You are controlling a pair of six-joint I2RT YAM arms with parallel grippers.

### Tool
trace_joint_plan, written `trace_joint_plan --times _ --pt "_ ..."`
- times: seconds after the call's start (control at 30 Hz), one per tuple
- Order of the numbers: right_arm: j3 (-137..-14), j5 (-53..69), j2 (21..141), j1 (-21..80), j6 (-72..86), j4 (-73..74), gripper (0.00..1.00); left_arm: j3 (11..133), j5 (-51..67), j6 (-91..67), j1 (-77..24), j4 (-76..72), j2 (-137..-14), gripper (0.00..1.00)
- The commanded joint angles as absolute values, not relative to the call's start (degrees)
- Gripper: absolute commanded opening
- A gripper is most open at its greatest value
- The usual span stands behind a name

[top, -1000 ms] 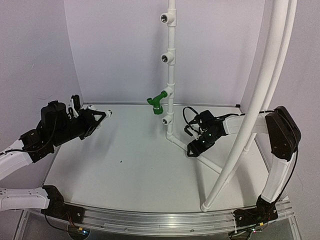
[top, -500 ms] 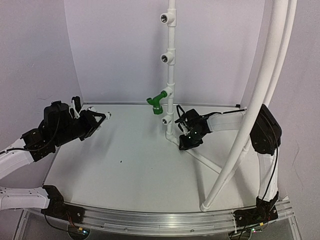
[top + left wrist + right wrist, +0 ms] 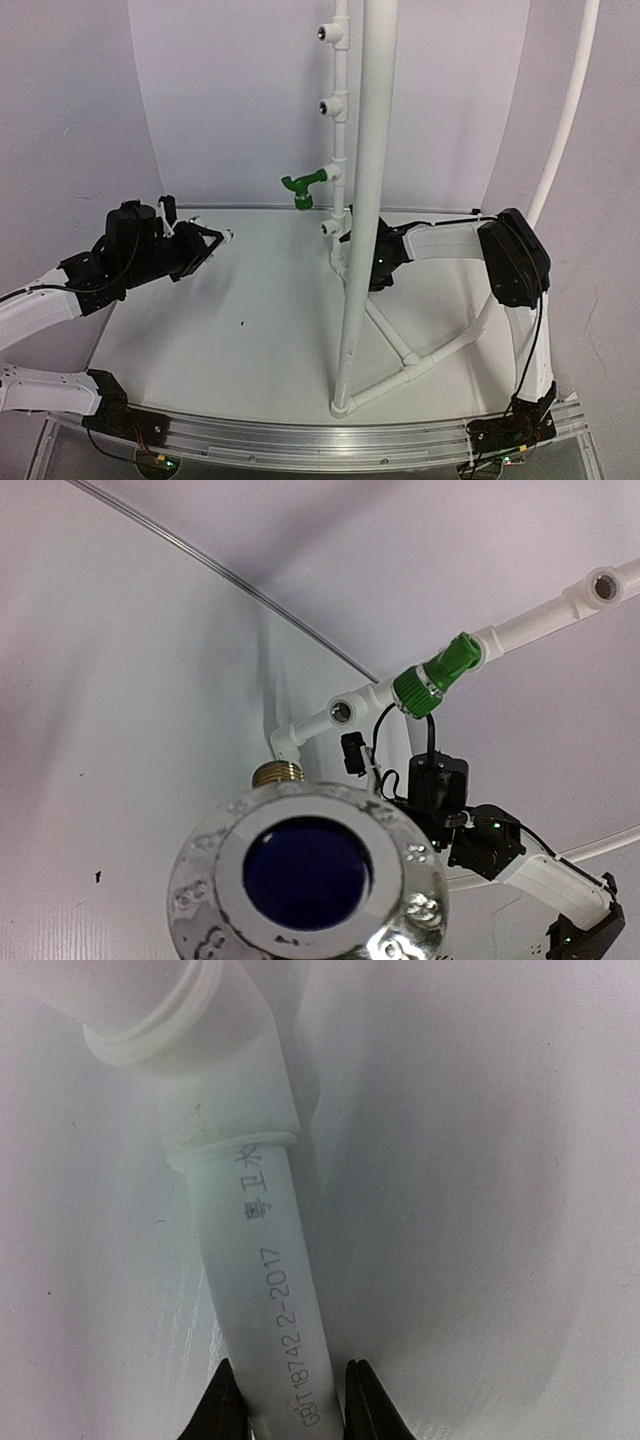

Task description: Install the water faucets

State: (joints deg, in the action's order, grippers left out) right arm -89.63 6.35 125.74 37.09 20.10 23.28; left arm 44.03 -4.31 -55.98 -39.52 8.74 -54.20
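Note:
A green faucet point(image 3: 303, 186) sits screwed into a tee on the upright white pipe point(image 3: 341, 140); the left wrist view shows the same green faucet point(image 3: 440, 670). My left gripper point(image 3: 205, 243) is shut on a second faucet point(image 3: 310, 870), a shiny round body with a dark blue centre and a brass threaded end point(image 3: 277, 773). It is held above the table left of the upright, its thread aimed at the lowest tee outlet point(image 3: 342, 712). My right gripper point(image 3: 295, 1400) is shut on the white base pipe point(image 3: 260, 1290) just below its elbow point(image 3: 200, 1050), low beside the upright point(image 3: 365, 268).
Open tee outlets point(image 3: 327, 32) point(image 3: 328, 106) point(image 3: 330, 229) face left on the upright. A long thick white pipe point(image 3: 365, 200) rises from the table's front and crosses before the right arm. A thinner arc point(image 3: 565, 120) curves at right. Base pipes point(image 3: 400, 355) lie on the table.
My right gripper closed on the base pipe near the upright. The whole pipe frame swung, bringing the long pipe from the right to the centre. The left gripper edged right.

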Motion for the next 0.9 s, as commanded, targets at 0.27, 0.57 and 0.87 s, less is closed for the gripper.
trace_joint_plan --times 0.27,0.57,0.87 --pt "-78.06 11.73 114.01 39.66 27.93 17.66 0.13 46.52 22.66 -58.79 -31.1 -4.23 -66.35 0.0" --pt "-77.12 16.2 108.12 38.68 19.58 16.19 0.73 48.03 47.28 -64.35 -24.75 -21.48 -79.89 0.0" --pt "-82.2 24.4 104.14 32.12 4.35 14.32 0.9 51.27 58.32 -70.48 -22.1 -35.5 -90.76 0.01"
